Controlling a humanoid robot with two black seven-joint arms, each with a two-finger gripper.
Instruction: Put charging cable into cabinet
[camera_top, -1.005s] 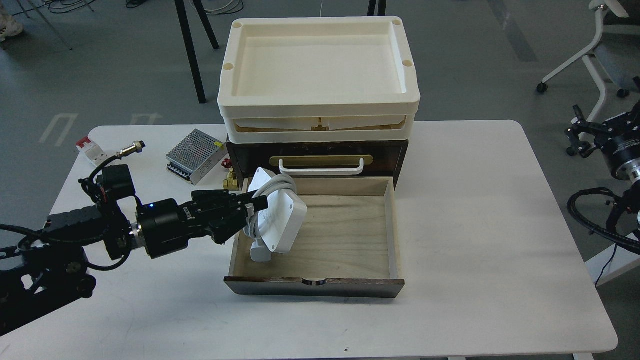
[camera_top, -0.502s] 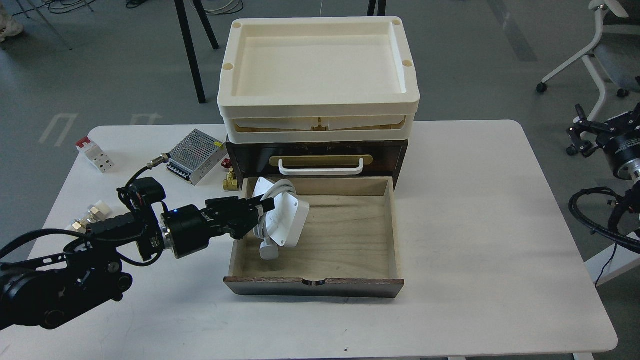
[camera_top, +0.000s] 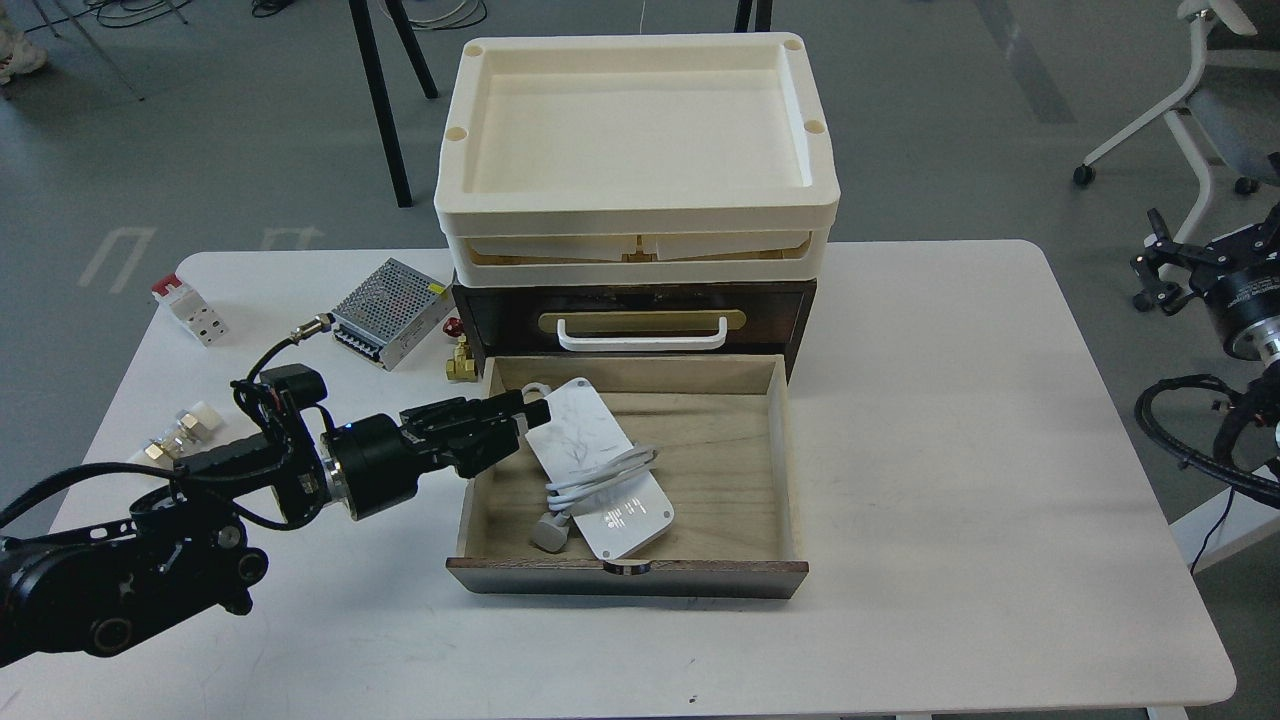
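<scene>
The charging cable (camera_top: 600, 467) lies flat in the cabinet's (camera_top: 640, 322) open drawer mid-bench, the left pincer (camera_top: 530, 415) at its far end, spread uncertain

The white surface (camera_top: 950, 420) is carrying the cabinet (camera_top: 630, 310), a perforated silver power-supply box (camera_top: 388, 311), a white-and-red block (camera_top: 186, 309) and small brass fittings (camera_top: 462, 362).
</scene>
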